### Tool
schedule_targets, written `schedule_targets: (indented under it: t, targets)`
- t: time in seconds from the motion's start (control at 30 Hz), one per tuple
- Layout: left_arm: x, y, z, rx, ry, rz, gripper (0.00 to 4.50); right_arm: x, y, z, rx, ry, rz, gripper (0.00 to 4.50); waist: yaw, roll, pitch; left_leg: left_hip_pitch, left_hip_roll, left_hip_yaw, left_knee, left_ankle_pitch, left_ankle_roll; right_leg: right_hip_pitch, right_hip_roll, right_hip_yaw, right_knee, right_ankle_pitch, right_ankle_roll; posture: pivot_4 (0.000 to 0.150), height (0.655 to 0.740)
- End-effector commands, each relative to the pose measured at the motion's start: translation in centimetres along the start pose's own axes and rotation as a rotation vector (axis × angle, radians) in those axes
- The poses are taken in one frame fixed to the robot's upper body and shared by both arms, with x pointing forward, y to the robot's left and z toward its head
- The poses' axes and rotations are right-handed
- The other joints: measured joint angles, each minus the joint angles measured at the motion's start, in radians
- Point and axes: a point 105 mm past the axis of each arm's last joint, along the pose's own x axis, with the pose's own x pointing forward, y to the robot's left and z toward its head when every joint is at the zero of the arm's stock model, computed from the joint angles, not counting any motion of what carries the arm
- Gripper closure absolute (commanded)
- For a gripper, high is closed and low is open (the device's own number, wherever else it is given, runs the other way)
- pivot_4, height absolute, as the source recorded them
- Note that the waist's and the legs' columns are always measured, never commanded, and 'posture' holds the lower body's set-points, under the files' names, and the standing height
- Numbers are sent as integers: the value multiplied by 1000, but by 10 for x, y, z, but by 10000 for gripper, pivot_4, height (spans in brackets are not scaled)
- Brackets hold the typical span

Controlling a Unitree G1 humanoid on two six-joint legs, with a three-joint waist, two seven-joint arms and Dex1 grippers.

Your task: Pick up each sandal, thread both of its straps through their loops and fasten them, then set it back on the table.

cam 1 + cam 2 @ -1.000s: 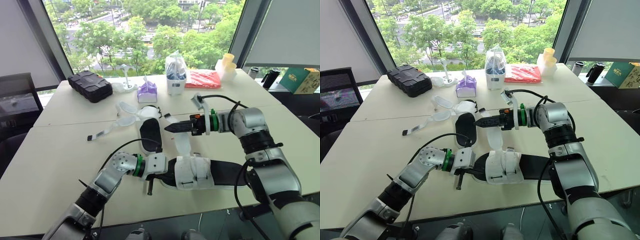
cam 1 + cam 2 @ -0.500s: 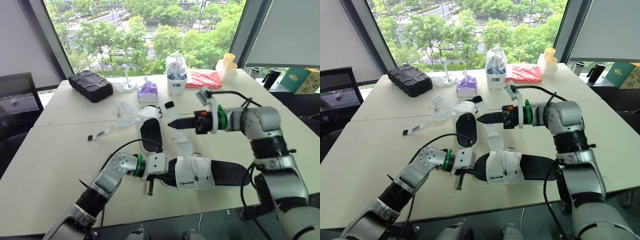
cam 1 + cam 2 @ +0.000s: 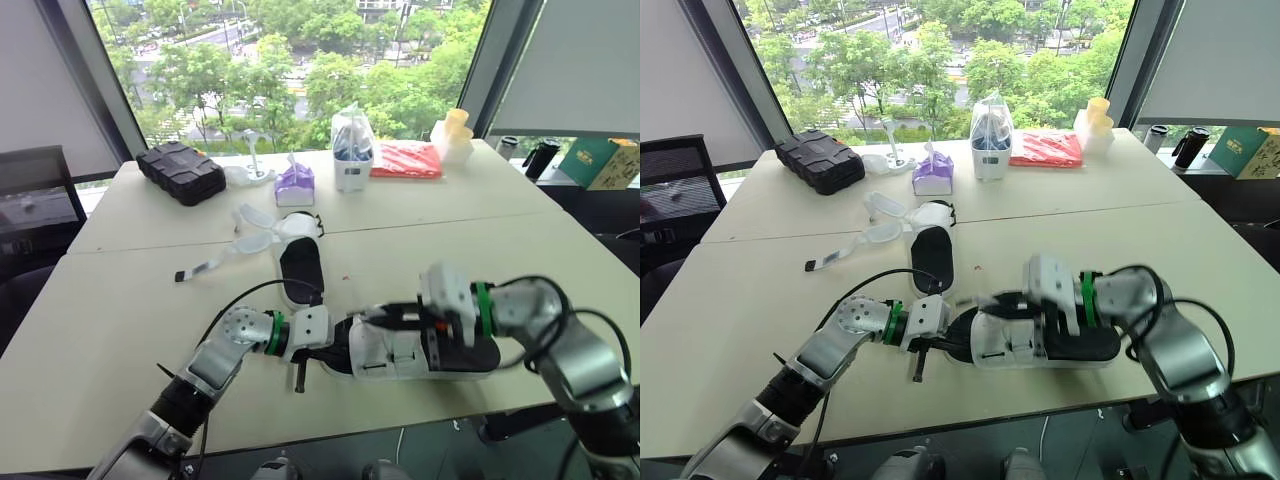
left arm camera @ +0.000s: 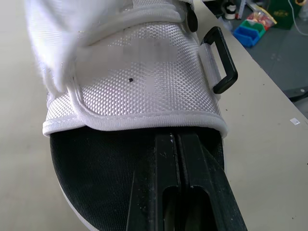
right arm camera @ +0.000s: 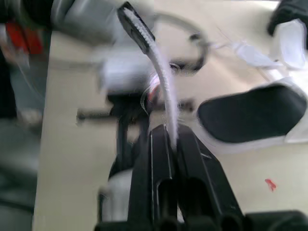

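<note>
Pinching the strap (image 5: 155, 54), the right gripper (image 5: 166, 131) hovers over the sandal (image 3: 452, 352) at the counter's (image 3: 120, 300) 6 o'clock edge. The left gripper (image 4: 176, 136), fingers pressed together, rests on its insole (image 4: 101, 168). The second sandal (image 3: 300, 265) lies at 12 o'clock.

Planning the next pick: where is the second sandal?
Left eye view: the second sandal lies centre-left, beyond the near sandal, in front of the purple pouch.

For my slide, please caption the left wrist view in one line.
Left gripper, shut, over the black insole of the sandal, facing its white mesh upper and black loop.
</note>
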Motion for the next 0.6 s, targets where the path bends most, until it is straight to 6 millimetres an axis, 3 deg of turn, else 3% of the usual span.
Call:
schedule_targets:
  t: [0.03, 0.2, 0.3, 0.47, 0.57, 0.6]
  targets:
    - [8, -23, -28, -106, 83, -91, 45000, 0, 16, 5, -199, -2, 49, 44747, 0, 0, 0, 0, 0, 0, 0, 0, 0, 0, 0, 0, 0, 0, 0, 1500, 7400]
    - [8, -22, -28, -102, 85, -96, 45000, 3, 34, 6, -238, -27, 107, 44747, 1, 0, 0, 4, 1, 0, 0, 0, 0, 5, -1, 0, -1, -2, -4, 1500, 7400]
    - [10, -21, -27, -99, 84, -100, 45000, 4, 42, -1, -366, 2, 158, 44747, 1, 0, 0, 4, 1, -1, 0, 0, 0, 5, -1, 0, -1, -2, -4, 1500, 7400]
    - [15, -25, -26, -97, 76, -117, 45000, -9, 65, -11, -547, 24, 279, 23075, 5, -1, 0, 5, 1, -1, 0, 0, 0, 6, -1, 0, -2, -2, -4, 1500, 7400]
    - [17, -27, -26, -97, 72, -125, 45000, -20, 76, -12, -567, 18, 323, 7165, 4, -1, 0, 5, 1, -1, 0, -1, 1, 7, -1, 0, -2, -3, -3, 1500, 7400]
    - [18, -28, -26, -97, 70, -127, 45000, -26, 78, -13, -567, 26, 336, 4131, 7, -1, 0, 6, 1, 0, 0, -1, 1, 7, -1, 0, -2, -3, -3, 1500, 7400]
